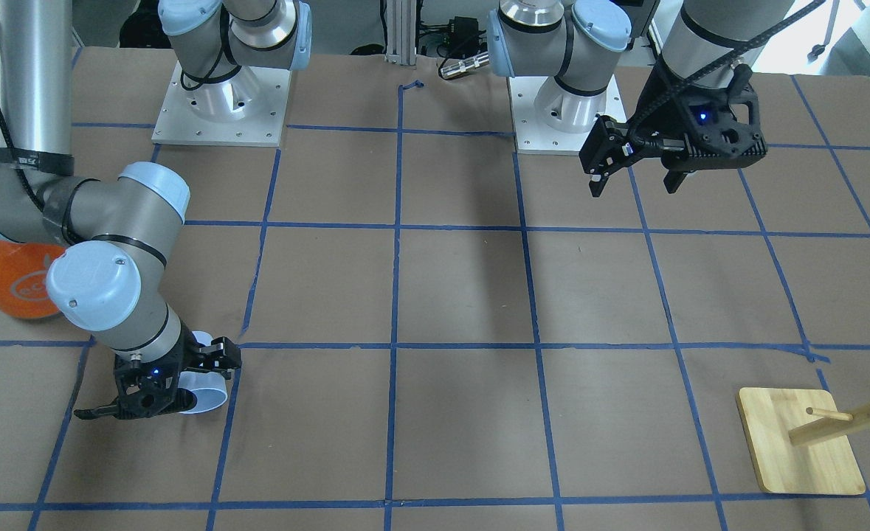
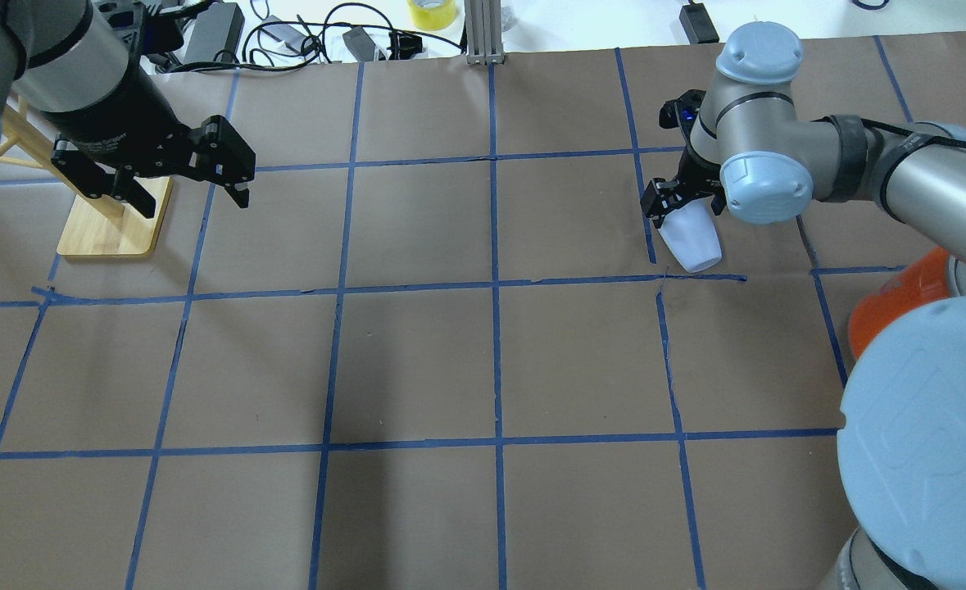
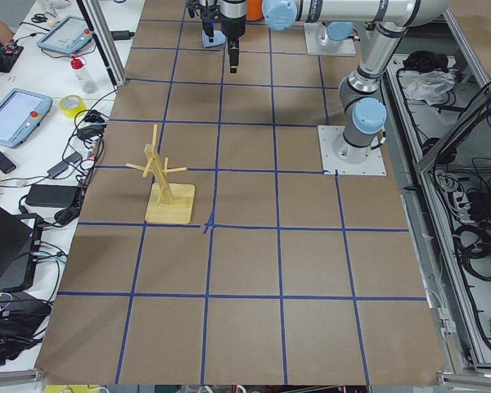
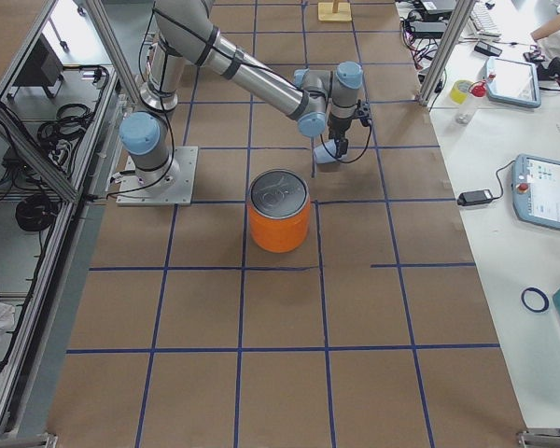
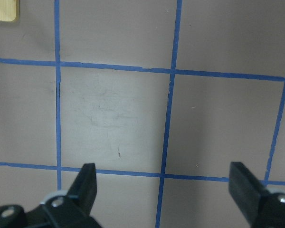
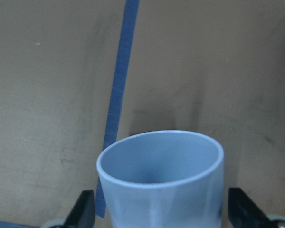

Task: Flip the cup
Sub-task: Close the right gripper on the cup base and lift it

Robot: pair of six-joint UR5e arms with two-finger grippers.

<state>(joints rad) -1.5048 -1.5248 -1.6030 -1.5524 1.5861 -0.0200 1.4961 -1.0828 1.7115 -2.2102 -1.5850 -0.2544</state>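
The cup (image 6: 161, 175), a small pale blue-white tumbler, sits between the fingers of my right gripper (image 6: 161, 216). Its open mouth points toward the wrist camera. The jaws stand wide, with a small gap on each side of the cup. In the front-facing view the cup (image 1: 209, 398) is tilted low over the table at the right gripper (image 1: 160, 383). It also shows in the overhead view (image 2: 693, 242) below the right gripper (image 2: 683, 205). My left gripper (image 2: 196, 203) is open and empty, above the table near the wooden stand; it also shows in the left wrist view (image 5: 161, 190).
A big orange can (image 4: 280, 224) with a silver top stands close to the right arm's elbow (image 1: 95, 284). A wooden peg stand (image 2: 110, 225) on a square base sits on the far left side. Blue tape lines grid the brown table (image 2: 491, 360).
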